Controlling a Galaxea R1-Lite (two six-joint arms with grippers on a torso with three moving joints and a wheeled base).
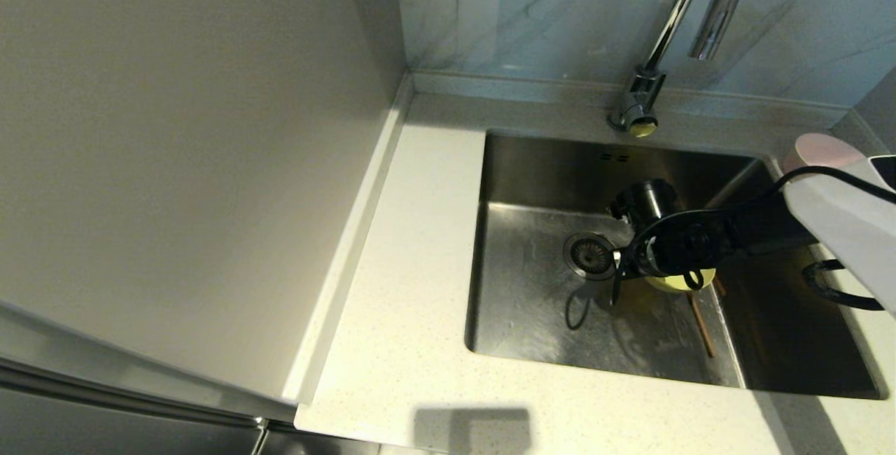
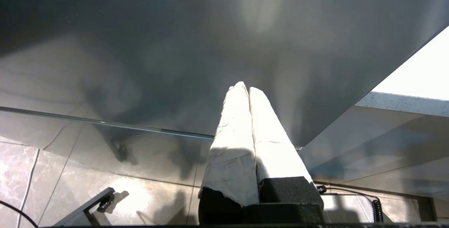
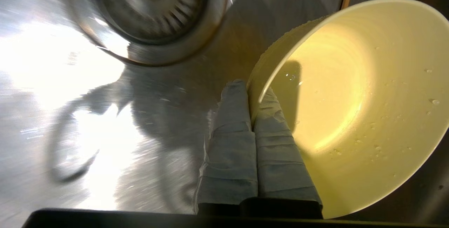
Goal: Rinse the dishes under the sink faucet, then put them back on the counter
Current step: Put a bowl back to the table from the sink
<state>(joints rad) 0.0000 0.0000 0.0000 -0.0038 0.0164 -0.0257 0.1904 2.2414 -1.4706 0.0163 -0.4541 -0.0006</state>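
Tabletop [image 1: 413, 245]: off-white speckled stone, nearest the head camera, running along the front and left of the sink, with a low raised back edge.

Sink [image 1: 532, 301]: square brushed steel basin set into the tabletop; round strainer drain [image 1: 589, 255] in its floor.

Faucet [image 1: 689, 14]: chrome gooseneck rising from the back edge behind the basin, its spout over the sink.

Right gripper [image 3: 250, 91]: reaches down into the basin just beside the drain, its wrapped jaws closed on the rim of the yellow-green bowl [image 3: 354, 94], one finger inside the wall and one outside. The bowl is tilted, its open side toward the wrist camera, water drops on its inner surface.

Chopsticks [image 1: 701, 325]: thin, brown, lying on the sink floor near the bowl; how many cannot be told.

Pink bowl [image 1: 826, 150]: on the tabletop at the sink's far right corner, partly hidden by the right arm.

Left gripper [image 2: 243, 87]: parked away from the sink, below the tabletop's edge and above a tiled floor [image 2: 70, 182]; jaws pressed together, empty.
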